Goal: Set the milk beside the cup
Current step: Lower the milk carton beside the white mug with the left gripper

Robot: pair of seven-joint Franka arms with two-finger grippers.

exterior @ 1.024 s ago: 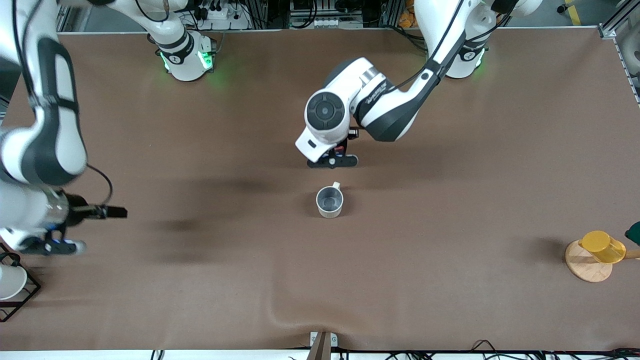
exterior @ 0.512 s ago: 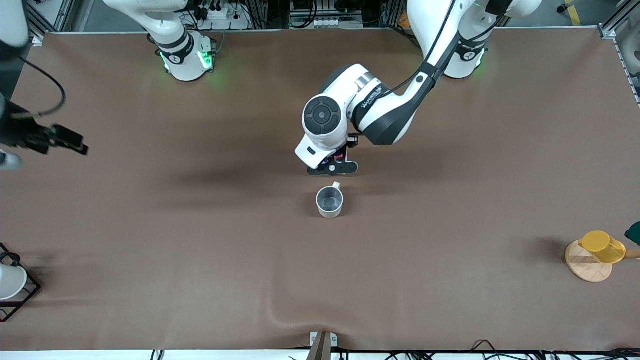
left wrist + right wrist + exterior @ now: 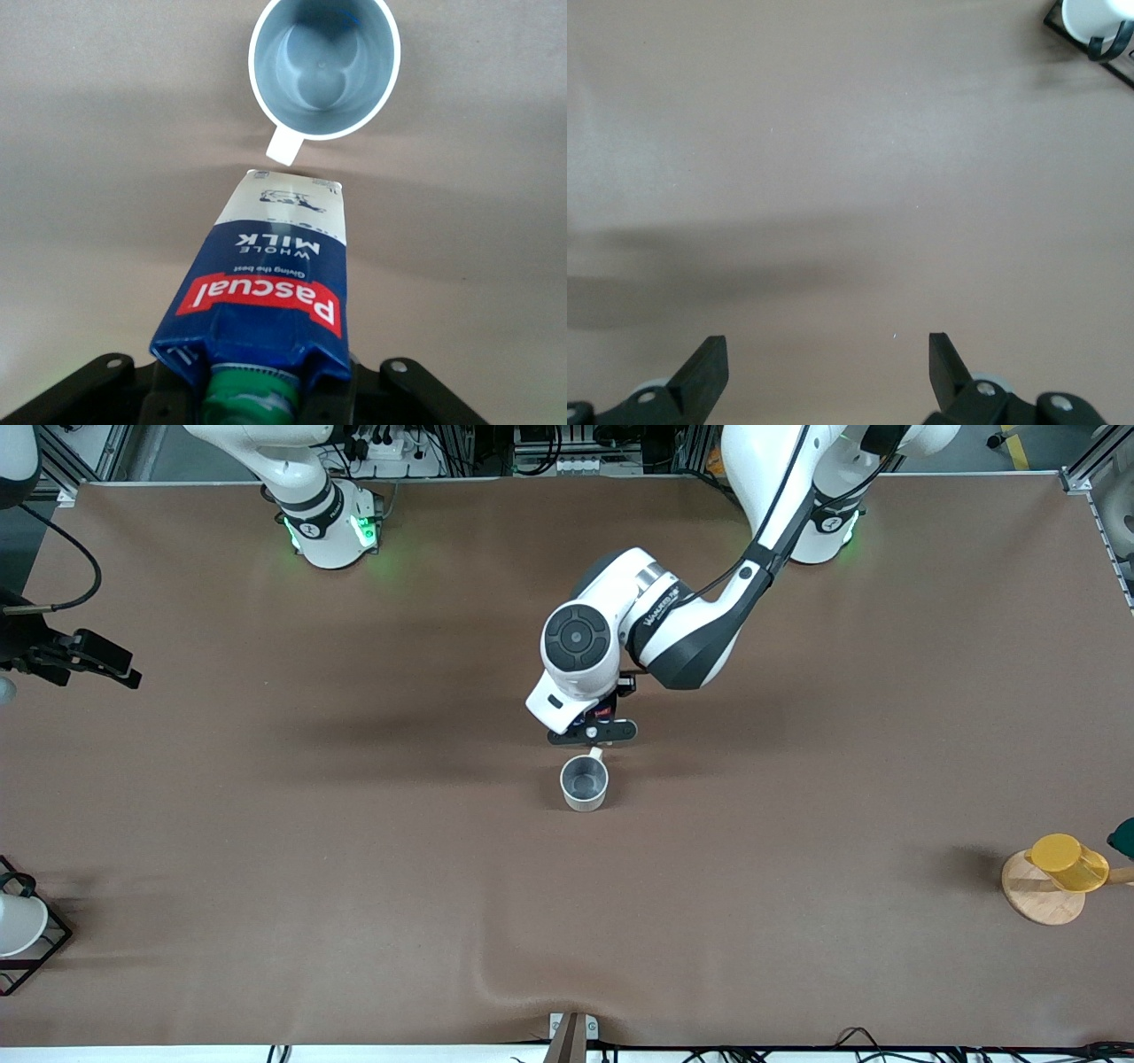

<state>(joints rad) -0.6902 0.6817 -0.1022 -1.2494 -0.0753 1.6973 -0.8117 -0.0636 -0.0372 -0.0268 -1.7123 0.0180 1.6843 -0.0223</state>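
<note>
The milk [image 3: 266, 283] is a dark blue and white carton with red lettering and a green cap. My left gripper [image 3: 257, 394] is shut on its top end and holds it tilted just above the table. In the front view only a sliver of the carton [image 3: 604, 710] shows under the left wrist. The cup [image 3: 584, 782], off-white with a grey inside, stands upright mid-table, just nearer the front camera than the carton. Its handle [image 3: 284, 146] points at the carton's bottom edge, a small gap apart. My right gripper [image 3: 828, 345] is open and empty over bare table at the right arm's end.
A yellow cup [image 3: 1067, 862] sits on a wooden disc [image 3: 1032, 899] at the left arm's end. A white cup [image 3: 18, 926] sits in a black wire rack [image 3: 53, 943] at the right arm's end, also in the right wrist view [image 3: 1094, 22].
My left gripper has carried the milk closer to the cup's handle. My right arm has swung away from the wire rack toward its base side and is still moving.
</note>
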